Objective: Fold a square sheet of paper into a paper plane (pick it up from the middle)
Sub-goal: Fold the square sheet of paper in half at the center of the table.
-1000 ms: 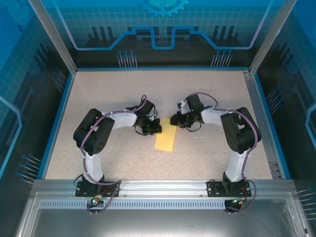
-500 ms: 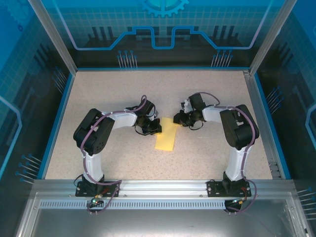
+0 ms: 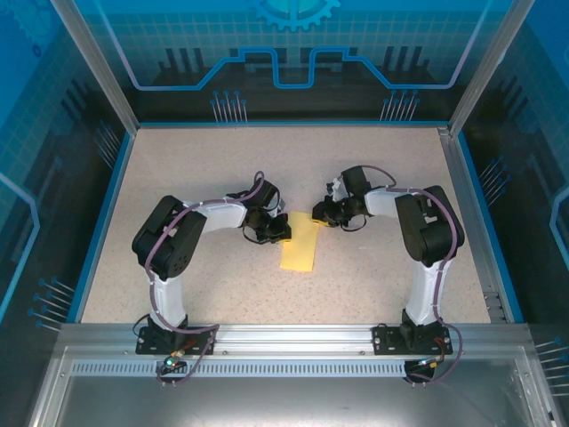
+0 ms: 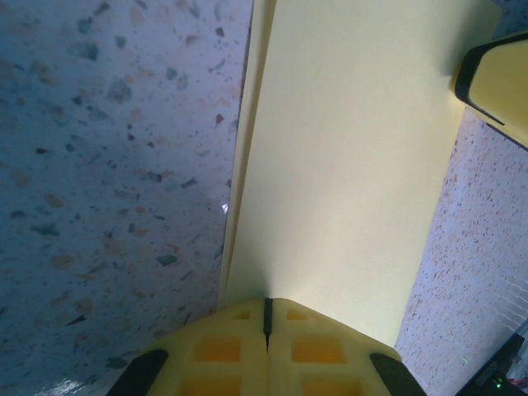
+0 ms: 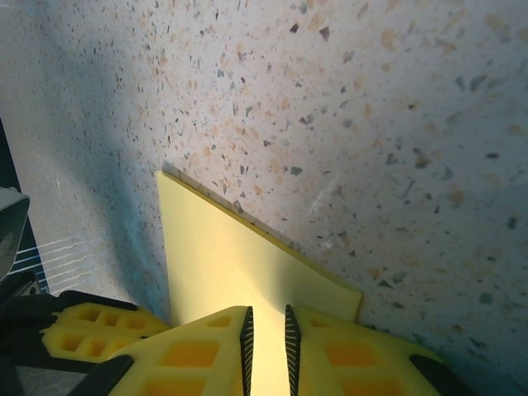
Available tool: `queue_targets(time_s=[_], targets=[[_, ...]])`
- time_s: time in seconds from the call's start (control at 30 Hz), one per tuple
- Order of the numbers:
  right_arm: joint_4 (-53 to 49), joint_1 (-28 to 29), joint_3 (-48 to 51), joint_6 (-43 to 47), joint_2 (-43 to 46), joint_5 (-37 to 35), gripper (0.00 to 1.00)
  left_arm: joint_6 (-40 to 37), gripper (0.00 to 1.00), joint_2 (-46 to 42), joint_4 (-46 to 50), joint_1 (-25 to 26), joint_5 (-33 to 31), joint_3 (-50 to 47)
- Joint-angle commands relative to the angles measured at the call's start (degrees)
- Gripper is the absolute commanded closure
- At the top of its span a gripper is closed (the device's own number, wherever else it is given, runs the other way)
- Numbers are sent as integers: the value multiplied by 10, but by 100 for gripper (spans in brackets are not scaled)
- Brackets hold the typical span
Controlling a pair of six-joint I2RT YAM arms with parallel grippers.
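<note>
From the overhead camera I see the yellow sheet of paper (image 3: 300, 249) lying flat near the middle of the speckled table (image 3: 204, 169), inside the blue rim (image 3: 102, 218) that walls the work surface. The sheet is folded into a narrow strip, layered double along one long side, as the left wrist view shows. Its length runs from between the two grippers towards the arm bases.

The left gripper (image 4: 266, 304) has its fingers pressed together, with only a thin seam between them. Their tips sit about midway along the strip, on its left side. I cannot tell whether any paper is caught in that seam (the strip simply runs past the tips from where I'm watching).

The right gripper (image 5: 266, 312) sits over the far right corner of the strip, its fingers a narrow slit apart with yellow showing through the slit. Whether it is nipping the paper I cannot tell.

The two grippers face each other across the strip, near but apart.
</note>
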State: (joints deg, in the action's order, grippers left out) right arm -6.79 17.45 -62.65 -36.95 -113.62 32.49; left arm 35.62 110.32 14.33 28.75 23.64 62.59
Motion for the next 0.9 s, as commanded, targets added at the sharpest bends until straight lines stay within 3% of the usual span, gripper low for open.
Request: queue_targets(time_s=[0.0,0.17,0.47,0.67,0.87], targets=[[38,-14,-18,2,-20,-17,79,-16,100,29,61,-3,-40,-9],[46,-12,-20,-2,-22,3,79,-15,100,26,62,-3,-41,-9],[1,-15,-34,2,-48,-54,81,-15,100,25,63,-3,-42,-10],[45,-38,-9,-52,-56,-19,81,-16,100,24,65,-3,-42,-10],[-70,-41,-58,-66,-58,-56,81,-16,100,24,64,-3,-43,-10]])
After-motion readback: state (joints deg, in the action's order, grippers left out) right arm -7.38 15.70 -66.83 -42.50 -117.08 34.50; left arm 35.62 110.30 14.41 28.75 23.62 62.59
